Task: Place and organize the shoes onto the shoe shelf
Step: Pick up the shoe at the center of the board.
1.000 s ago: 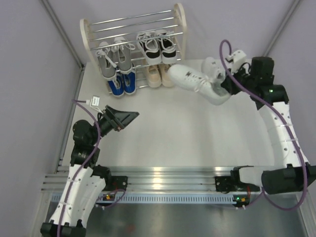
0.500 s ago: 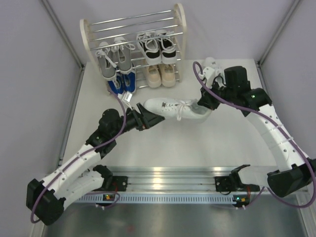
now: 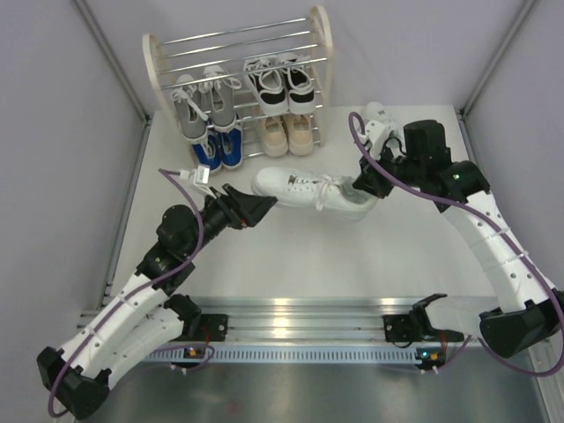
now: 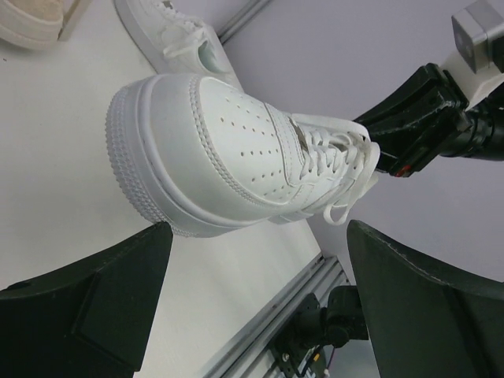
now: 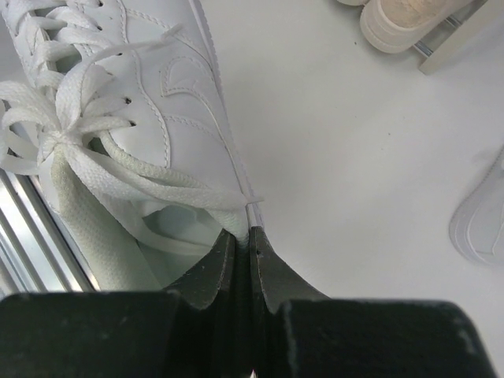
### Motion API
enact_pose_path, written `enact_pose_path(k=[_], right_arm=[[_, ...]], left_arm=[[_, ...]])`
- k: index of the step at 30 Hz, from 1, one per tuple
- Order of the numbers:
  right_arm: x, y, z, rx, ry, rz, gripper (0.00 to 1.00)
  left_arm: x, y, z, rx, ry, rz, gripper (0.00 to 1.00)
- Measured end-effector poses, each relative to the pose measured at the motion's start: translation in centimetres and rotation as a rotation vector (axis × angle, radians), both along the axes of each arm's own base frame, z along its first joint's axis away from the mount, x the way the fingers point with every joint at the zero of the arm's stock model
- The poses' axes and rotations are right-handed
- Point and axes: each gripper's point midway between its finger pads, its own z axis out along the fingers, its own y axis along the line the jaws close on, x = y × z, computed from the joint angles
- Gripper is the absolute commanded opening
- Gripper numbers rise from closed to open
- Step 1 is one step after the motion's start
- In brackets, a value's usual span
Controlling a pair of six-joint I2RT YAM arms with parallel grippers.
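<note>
While the right jaws stayed pinched shut on the heel collar of the white shoe (image 3: 304, 189), the left jaws stood fully apart and held nothing, with the shoe's toe just ahead of them and untouched, at the middle of the top view. A second earlier that shoe had hung at the upper right, beside the shoe shelf (image 3: 322, 53), and the left arm (image 3: 172, 236) had been folded back near the left edge. Since then the right arm (image 3: 458, 181) had swung the shoe to the centre and the left had reached in to meet it. That looked like a hand-over being set up rather than a placement. Its mate (image 3: 377, 113) lay at the upper right of the desk (image 3: 291, 256). The grey pair (image 3: 207, 104), black-and-white pair (image 3: 282, 84), blue pair (image 3: 218, 152) and beige pair (image 3: 286, 132) sat on the shelf.
</note>
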Motion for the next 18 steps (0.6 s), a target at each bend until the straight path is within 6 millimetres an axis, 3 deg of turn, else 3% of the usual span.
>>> enact_pose_path(k=[5, 12, 18], right_arm=[[-0.4, 0.3, 0.2, 0.016, 0.004, 0.02, 0.0], [-0.4, 0.0, 0.1, 0.009, 0.008, 0.012, 0.0], [-0.4, -0.3, 0.4, 0.031, 0.011, 0.009, 0.0]], left_arm=[[0.4, 0.4, 0.7, -0.02, -0.019, 0.034, 0.98], [1.4, 0.0, -0.7, -0.002, 0.029, 0.044, 0.98], [1.5, 1.2, -1.0, 0.048, 0.03, 0.102, 0.98]])
